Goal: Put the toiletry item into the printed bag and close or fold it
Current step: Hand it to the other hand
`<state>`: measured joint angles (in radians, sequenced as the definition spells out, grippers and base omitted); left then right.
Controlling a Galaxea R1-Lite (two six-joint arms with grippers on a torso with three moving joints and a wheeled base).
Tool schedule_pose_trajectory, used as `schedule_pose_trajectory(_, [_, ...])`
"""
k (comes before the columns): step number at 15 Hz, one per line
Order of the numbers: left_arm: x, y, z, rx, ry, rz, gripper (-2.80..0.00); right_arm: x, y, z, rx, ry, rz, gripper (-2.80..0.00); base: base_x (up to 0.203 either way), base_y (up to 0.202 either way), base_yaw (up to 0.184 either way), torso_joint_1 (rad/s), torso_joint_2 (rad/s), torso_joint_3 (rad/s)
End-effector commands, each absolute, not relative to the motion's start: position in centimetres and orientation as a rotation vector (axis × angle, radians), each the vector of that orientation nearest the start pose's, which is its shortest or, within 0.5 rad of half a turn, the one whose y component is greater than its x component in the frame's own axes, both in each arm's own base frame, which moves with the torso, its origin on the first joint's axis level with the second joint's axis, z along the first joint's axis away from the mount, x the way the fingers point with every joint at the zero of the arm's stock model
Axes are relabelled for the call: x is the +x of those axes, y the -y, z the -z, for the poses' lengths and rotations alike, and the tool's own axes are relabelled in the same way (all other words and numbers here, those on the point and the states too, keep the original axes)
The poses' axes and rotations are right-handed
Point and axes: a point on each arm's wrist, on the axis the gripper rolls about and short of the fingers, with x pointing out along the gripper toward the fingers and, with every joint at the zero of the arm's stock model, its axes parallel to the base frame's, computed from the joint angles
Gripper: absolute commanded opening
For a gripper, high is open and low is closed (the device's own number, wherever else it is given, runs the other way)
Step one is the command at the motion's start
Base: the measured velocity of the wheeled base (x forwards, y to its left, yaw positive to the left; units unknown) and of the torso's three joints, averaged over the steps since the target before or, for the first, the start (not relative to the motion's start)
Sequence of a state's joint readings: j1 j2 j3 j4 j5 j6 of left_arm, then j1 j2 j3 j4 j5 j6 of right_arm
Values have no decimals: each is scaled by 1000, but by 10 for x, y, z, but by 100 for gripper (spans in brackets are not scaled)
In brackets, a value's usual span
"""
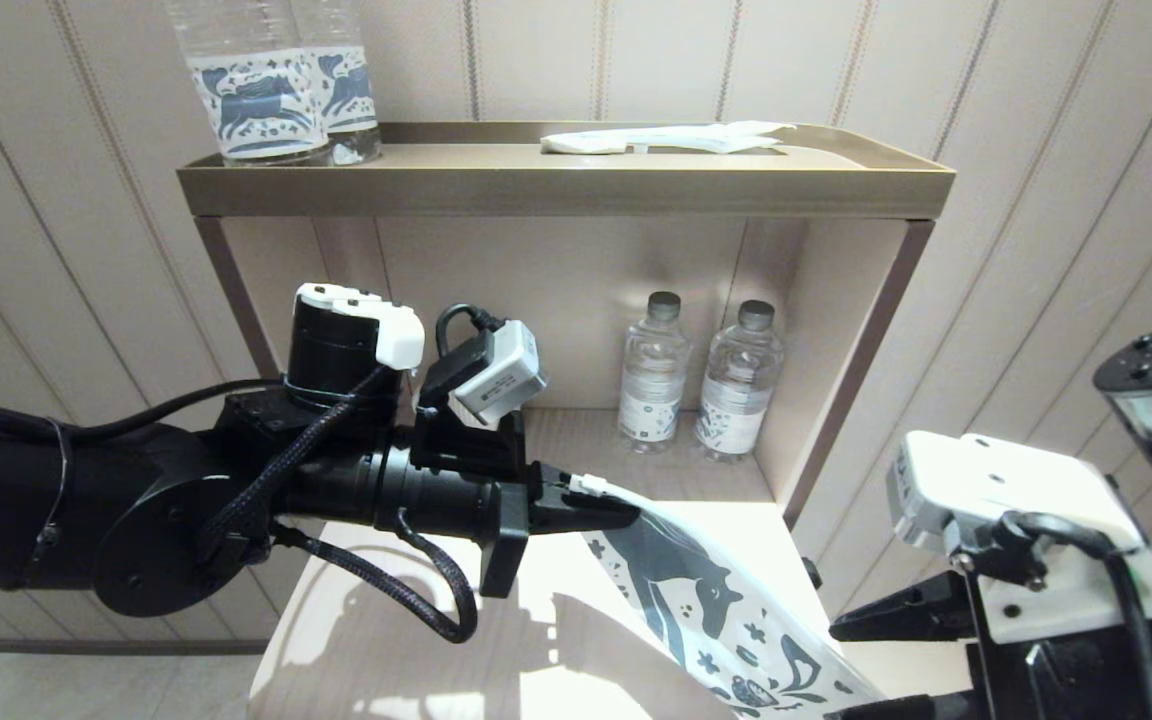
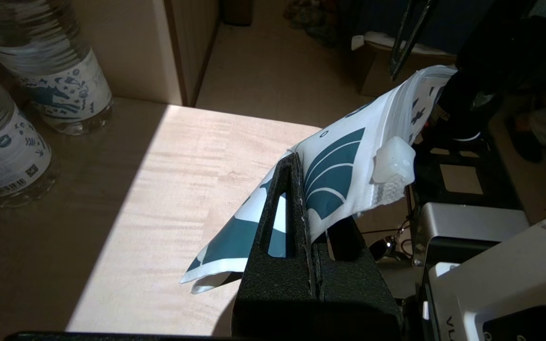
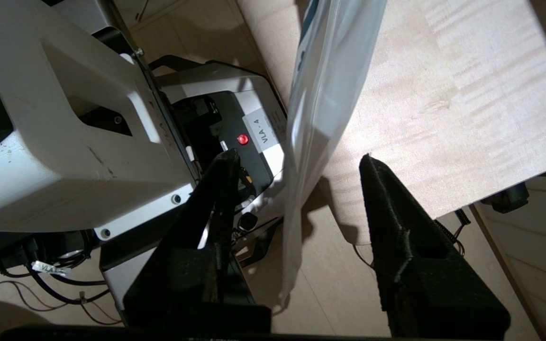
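The printed bag (image 1: 711, 610), white with a dark blue horse and small flowers, hangs slanting above the wooden shelf. My left gripper (image 1: 626, 512) is shut on its upper corner, beside the white zip slider (image 2: 393, 162). In the left wrist view the bag (image 2: 344, 151) is pinched between the black fingers (image 2: 285, 189). My right gripper (image 1: 831, 672) is open at the bag's lower end. In the right wrist view the bag (image 3: 325, 94) hangs between the spread fingers (image 3: 382, 199) without touching either. The toothbrush is not in view.
Two small bottles (image 1: 654, 375) (image 1: 741, 385) stand at the back of the niche over the light wooden shelf (image 1: 386, 640). On the bronze top tray (image 1: 556, 190) are two horse-label bottles (image 1: 256, 90) and a flat white packet (image 1: 666, 138).
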<state>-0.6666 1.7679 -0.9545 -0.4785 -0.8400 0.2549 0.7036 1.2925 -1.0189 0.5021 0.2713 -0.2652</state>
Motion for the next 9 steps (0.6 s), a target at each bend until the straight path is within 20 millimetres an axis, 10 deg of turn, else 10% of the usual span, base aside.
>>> schedule_pose_trajectory(1, [243,213,-188,171,-169,1534,-280,137,-124,-240,-408,-677,-1030,0,0,0,0,0,0,0])
schedule_pose_trajectory(9, [246,216,-183,169,-191,1535,-280,161,-158,-266,-387,-543,-1069,0,0,0,0,0,0,0])
